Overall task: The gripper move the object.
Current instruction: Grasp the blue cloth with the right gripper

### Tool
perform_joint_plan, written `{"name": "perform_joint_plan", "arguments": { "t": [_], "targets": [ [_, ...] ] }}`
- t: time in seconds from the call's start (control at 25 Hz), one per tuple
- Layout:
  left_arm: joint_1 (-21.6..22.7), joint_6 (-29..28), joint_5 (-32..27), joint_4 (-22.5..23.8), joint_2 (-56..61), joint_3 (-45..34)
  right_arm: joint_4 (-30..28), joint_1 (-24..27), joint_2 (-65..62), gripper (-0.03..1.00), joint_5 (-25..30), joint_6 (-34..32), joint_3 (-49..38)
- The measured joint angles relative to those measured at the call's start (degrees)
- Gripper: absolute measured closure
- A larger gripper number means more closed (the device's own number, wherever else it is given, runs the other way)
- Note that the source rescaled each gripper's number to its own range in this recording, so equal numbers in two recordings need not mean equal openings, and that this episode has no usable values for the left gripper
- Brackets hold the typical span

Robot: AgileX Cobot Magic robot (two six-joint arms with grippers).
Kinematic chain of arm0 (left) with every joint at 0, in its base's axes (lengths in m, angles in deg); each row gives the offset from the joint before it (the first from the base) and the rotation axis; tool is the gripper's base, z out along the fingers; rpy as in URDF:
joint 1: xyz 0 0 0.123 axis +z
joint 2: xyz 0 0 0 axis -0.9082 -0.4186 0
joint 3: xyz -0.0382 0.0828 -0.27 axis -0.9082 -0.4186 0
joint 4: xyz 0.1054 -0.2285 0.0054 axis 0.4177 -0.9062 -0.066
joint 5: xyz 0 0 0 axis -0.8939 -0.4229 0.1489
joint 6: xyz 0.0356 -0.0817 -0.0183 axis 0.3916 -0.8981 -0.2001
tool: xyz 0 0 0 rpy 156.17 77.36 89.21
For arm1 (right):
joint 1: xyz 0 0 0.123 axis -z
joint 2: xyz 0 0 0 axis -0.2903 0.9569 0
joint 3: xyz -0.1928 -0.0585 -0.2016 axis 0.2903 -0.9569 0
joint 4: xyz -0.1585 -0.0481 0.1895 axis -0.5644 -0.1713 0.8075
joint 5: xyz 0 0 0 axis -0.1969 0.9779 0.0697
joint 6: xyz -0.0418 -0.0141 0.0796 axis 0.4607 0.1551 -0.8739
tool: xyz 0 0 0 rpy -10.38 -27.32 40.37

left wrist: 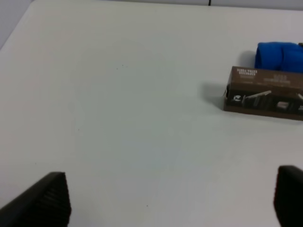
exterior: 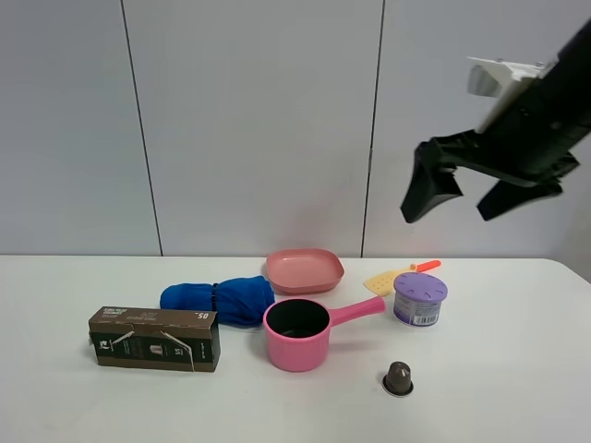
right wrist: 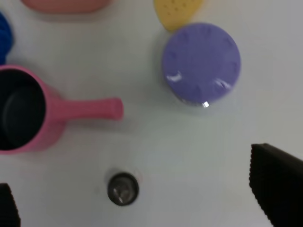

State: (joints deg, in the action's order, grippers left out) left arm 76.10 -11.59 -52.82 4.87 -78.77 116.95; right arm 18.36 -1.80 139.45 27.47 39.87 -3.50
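The blue rolled fabric bundle (exterior: 219, 300) lies on the white table (exterior: 517, 388), between the brown box (exterior: 155, 339) and the pink pot (exterior: 297, 334). It also shows in the left wrist view (left wrist: 279, 56) behind the box (left wrist: 265, 92), and as a sliver in the right wrist view (right wrist: 4, 38). My right gripper (exterior: 466, 198) hangs open and empty high above the table's right side, far from the bundle. In its wrist view (right wrist: 142, 202) it is over the pot handle and capsule. My left gripper (left wrist: 168, 203) is open and empty over bare table, left of the box; the exterior view does not show it.
A pink plate (exterior: 305, 269) stands behind the pot. A purple-lidded tub (exterior: 420, 297), a yellow spatula with an orange handle (exterior: 392, 277) and a small dark capsule (exterior: 398, 378) lie to the right. The pot's handle (right wrist: 90, 109) points toward the tub (right wrist: 201, 64).
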Motion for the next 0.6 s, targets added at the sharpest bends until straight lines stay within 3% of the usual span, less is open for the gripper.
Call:
{"name": "perform_joint_plan", "arguments": {
  "t": [0.12,0.4,0.6],
  "targets": [
    [0.00,0.00,0.00,0.00,0.00,0.00,-0.36,-4.05,4.48,-0.03,0.00,4.69,6.62],
    [0.00,0.00,0.00,0.00,0.00,0.00,-1.10,-12.36,17.37,-0.03,6.67,28.17,23.89],
    [0.00,0.00,0.00,0.00,0.00,0.00,-6.11,-15.49,28.64,-0.03,11.28,33.89,38.01]
  ]
}}
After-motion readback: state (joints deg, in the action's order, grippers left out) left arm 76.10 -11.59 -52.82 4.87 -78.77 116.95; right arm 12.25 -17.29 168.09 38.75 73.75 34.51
